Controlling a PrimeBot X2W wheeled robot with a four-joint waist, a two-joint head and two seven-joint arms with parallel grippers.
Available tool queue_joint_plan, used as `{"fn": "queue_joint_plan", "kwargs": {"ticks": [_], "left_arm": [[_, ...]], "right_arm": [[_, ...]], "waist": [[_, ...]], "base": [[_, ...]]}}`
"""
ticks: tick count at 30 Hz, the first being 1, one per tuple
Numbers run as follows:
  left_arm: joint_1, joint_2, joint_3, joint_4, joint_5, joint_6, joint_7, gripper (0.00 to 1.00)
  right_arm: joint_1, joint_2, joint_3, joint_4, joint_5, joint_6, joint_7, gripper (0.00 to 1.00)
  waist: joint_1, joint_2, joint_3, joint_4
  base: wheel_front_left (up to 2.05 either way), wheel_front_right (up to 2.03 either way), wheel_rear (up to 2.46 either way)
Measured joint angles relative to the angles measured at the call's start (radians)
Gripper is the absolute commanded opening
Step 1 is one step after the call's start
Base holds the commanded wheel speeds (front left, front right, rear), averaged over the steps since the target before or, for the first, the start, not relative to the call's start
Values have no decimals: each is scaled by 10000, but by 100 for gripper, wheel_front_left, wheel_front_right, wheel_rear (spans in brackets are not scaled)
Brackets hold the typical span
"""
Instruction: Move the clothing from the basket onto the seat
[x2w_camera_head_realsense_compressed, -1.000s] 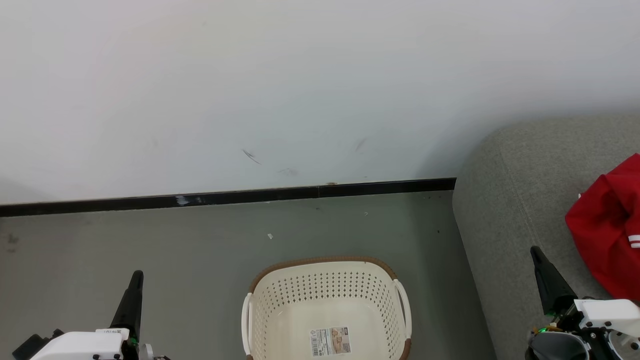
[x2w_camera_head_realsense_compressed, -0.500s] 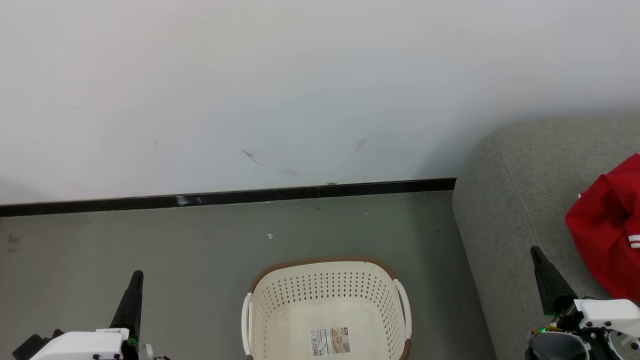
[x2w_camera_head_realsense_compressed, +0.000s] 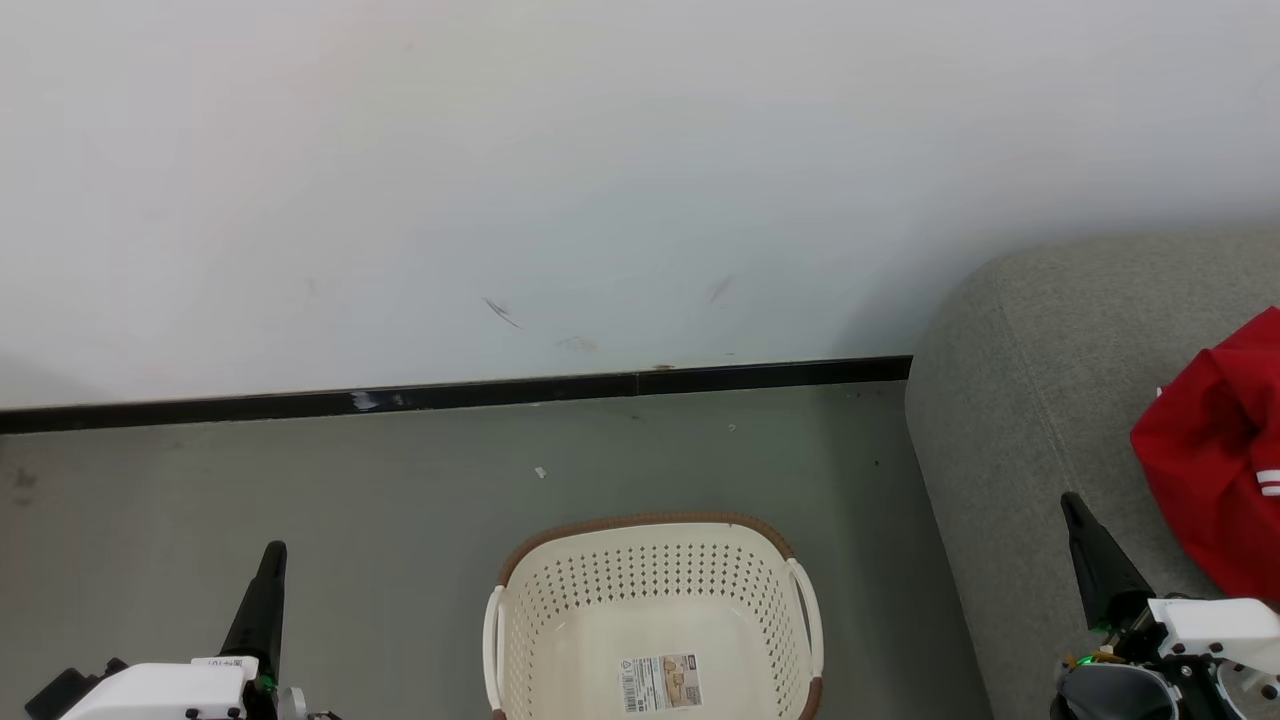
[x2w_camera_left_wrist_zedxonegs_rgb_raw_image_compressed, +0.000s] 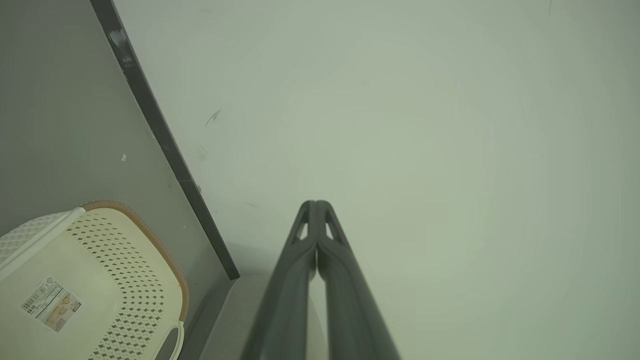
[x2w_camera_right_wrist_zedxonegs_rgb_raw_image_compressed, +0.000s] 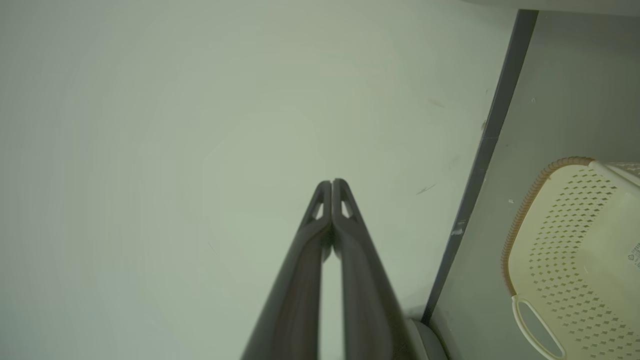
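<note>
While basket (x2w_camera_head_realsense_compressed: 650, 521) opens upward, clothing (x2w_camera_head_realsense_compressed: 1215, 450) rests on seat (x2w_camera_head_realsense_compressed: 1020, 400).

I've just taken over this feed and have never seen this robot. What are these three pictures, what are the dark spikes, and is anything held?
The wide picture is from the robot's head, looking down at the floor. The dark spikes at its bottom corners are the left gripper and the right gripper, each two long fingers pressed shut, holding nothing. The other two pictures come from a camera on each wrist, looking along those fingers. The cream basket stands on the floor; what shows of its inside holds just a paper label. The red clothing lies on the grey seat at the right.
</note>
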Motion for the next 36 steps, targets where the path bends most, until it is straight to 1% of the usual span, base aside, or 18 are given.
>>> {"fn": "queue_joint_plan", "kwargs": {"ticks": [36], "left_arm": [[-3,-2,8,21,0,-73,0,0]], "right_arm": [[0,-6,6,2,2,2,0,0]], "waist": [[0,0,0,0]], "base": [[0,0,0]]}}
